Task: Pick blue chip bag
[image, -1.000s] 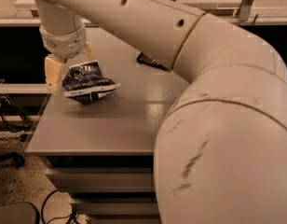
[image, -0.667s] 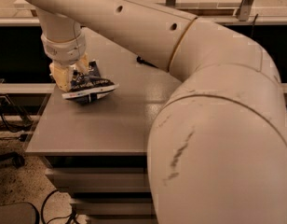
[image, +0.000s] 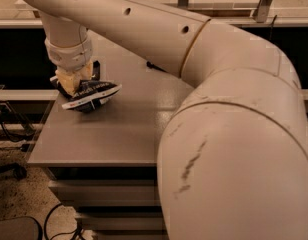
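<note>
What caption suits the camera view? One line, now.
The gripper at the blue chip bag, near the grey table's edge.

The one camera looks down on the grey table (image: 124, 134) from above its near right edge, seemingly from high on the robot. The arm (image: 234, 149) looms close; the gripper (image: 74, 84) clasps the blue chip bag (image: 94, 93) over the table's far-left part.

Grey desk (image: 119, 134) with drawers (image: 104, 190) under front edge, speckled floor (image: 19, 194) and black cables (image: 14, 129) off left edge.
</note>
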`<action>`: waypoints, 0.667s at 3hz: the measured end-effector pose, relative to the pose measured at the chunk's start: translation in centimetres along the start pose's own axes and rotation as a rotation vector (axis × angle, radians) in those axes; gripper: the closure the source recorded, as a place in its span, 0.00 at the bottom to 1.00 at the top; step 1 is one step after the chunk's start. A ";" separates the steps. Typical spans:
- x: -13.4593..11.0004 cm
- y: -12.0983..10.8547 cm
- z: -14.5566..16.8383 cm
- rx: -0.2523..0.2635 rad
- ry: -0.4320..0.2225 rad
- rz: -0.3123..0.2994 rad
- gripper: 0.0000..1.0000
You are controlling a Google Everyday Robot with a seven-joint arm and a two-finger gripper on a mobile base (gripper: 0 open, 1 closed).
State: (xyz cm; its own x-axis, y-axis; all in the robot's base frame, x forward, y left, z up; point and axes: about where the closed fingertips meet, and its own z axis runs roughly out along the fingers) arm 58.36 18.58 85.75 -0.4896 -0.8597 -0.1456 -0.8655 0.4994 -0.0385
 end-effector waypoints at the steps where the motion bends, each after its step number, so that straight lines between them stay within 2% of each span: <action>1: 0.0 -0.6 -2.2 0.047 -0.031 -0.008 1.00; 2: -0.1 -1.2 -5.6 0.099 -0.084 -0.023 1.00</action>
State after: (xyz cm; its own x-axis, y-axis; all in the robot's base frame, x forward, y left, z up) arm 58.89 17.46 91.38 -0.4553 -0.8612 -0.2260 -0.8598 0.4912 -0.1397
